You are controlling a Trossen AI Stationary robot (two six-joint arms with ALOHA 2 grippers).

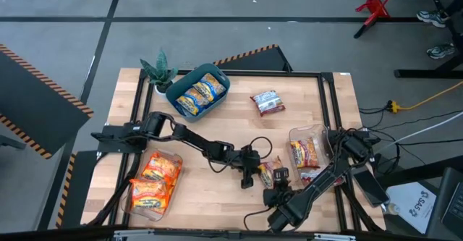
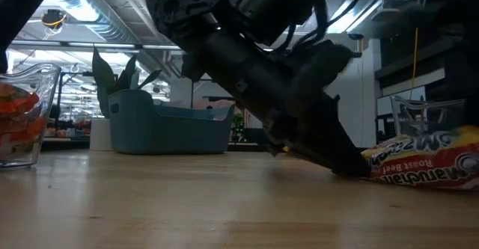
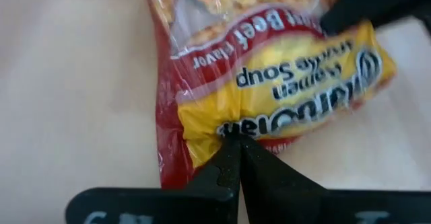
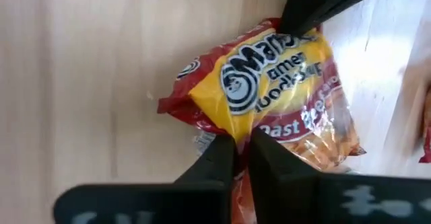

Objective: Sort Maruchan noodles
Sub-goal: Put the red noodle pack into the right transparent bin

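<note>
A red-and-yellow Maruchan noodle packet (image 1: 268, 173) lies on the table's near middle, between my two grippers. My left gripper (image 1: 251, 171) reaches it from the table's left and is shut on it (image 3: 235, 142). My right gripper (image 1: 278, 179) comes from the near right and is shut on its other end (image 4: 241, 145). In the low view the packet (image 2: 426, 163) rests flat on the wood. Another packet (image 1: 267, 102) lies alone toward the far edge. My left gripper pinches the packet's crumpled yellow wrapper edge (image 3: 225, 124) between its two fingers, coming low from the table's left and slanting down. The packet lies on the table. My right gripper pinches the opposite red wrapper edge (image 4: 214, 124) between its fingers, from the near right; the packet rests on the table.
A teal bin (image 1: 176, 87) with packets and a small plant (image 1: 158, 70) stand at the far left. A clear tray (image 1: 134, 206) of orange packets sits at the near left, and a clear tray (image 1: 319, 132) of red packets at the right. Cables lie near the middle.
</note>
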